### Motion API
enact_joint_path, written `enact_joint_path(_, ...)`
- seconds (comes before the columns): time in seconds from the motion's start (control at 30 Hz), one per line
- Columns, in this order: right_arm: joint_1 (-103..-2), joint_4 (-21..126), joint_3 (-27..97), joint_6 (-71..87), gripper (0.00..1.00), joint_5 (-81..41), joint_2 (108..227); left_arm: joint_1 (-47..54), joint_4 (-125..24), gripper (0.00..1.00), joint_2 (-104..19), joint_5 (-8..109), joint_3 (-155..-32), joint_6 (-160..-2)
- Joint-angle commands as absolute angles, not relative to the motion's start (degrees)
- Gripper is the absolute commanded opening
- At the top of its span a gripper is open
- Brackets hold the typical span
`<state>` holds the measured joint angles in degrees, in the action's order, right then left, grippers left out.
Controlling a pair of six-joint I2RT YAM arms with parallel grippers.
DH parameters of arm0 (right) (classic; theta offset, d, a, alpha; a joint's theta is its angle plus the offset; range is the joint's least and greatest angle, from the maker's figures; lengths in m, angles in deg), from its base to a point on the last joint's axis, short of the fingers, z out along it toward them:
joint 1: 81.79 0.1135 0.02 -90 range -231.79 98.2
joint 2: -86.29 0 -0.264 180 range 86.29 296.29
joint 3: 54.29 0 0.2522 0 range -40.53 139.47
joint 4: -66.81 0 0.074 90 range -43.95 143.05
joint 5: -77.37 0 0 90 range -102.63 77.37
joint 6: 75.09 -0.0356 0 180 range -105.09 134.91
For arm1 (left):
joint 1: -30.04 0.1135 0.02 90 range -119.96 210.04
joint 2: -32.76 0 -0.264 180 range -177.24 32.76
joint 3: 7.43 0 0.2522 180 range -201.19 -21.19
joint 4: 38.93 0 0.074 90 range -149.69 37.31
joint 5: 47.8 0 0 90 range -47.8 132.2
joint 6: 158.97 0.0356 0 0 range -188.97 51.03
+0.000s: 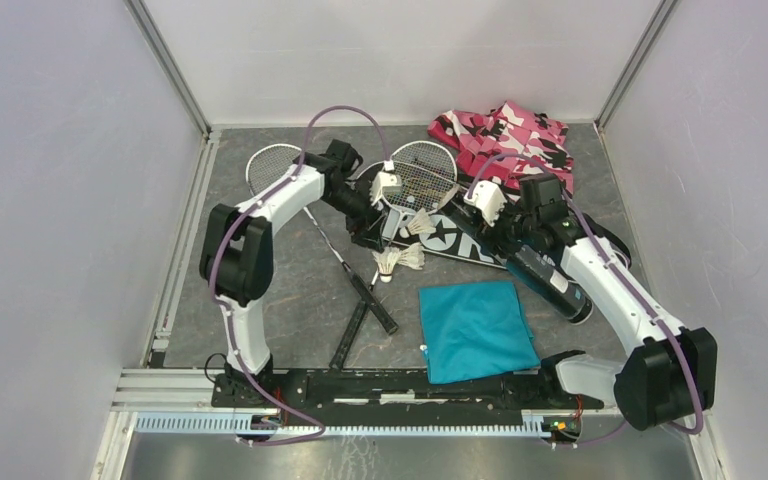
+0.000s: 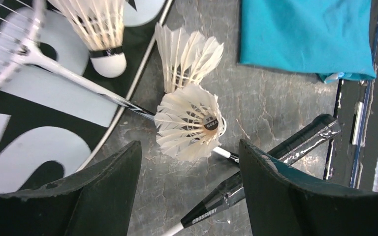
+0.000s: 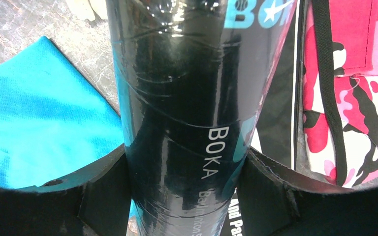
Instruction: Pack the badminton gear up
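Tube (image 3: 177,98): glossy black, "BOKA" lettering, pinched by right hand (image 3: 187,160) | left hand (image 2: 189,147) spread over white shuttlecock (image 2: 184,120)

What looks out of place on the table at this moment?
One shuttlecock lies loose on the black bag; two more lie loose on the table beside it. The racquets lie crossed near their handles. Nothing looks damaged.

Glossy black plastic tube (image 3: 177,98) (film-wrapped, reflective), white feather shuttlecocks (image 2: 189,125), matt teal cloth (image 2: 305,34), rough cracked grey tabletop (image 2: 275,98)
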<state>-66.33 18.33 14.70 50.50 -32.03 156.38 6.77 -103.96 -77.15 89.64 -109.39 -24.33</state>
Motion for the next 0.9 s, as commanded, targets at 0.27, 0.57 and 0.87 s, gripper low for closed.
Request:
enact_joint_path(0.27,-67.1,19.4,12.8,50.5,0.30,-31.5,153.2,2.4,-110.6,0.54,-84.5,88.5,-113.1,-16.1)
enact_joint_path(0.57,-67.0,19.8,13.6,50.8,0.30,-31.7,155.3,2.1,-115.5,0.05,-80.6,87.4,-111.9,-13.9)
enact_joint_path(0.87,-66.7,20.2,14.5,54.0,0.30,-36.6,155.9,5.8,-113.8,0.02,-63.5,97.1,-108.4,-21.5)
